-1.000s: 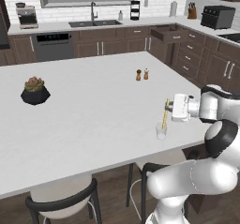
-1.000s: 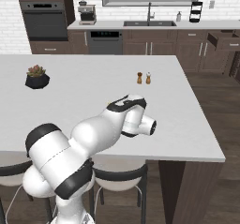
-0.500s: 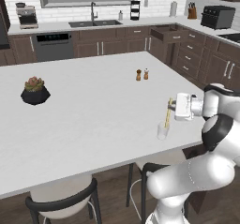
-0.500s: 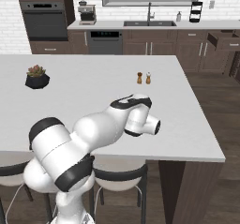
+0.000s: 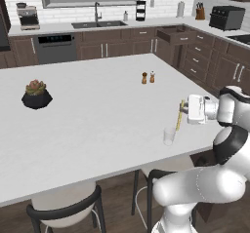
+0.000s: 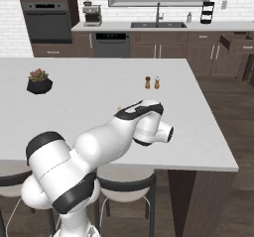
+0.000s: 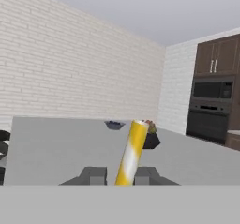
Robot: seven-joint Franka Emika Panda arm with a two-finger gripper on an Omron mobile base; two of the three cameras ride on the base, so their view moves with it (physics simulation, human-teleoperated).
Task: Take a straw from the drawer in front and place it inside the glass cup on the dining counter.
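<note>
Claw (image 5: 183, 113) clamped on the straw (image 5: 179, 116), held tilted just above and beside the glass cup (image 5: 169, 136). In hand view, straw (image 7: 131, 153) pinched between both fingertips (image 7: 93, 175). Cup close to the near edge of the dining tabletop (image 5: 97, 115), near its right corner; broad open white surface beyond. Shakers (image 5: 148, 77) close together, plant pot (image 5: 36, 94) far left. Drawer (image 5: 177, 34) open at the back. Versus a second ago: claw shifted slightly right, straw tilted about the same.
</note>
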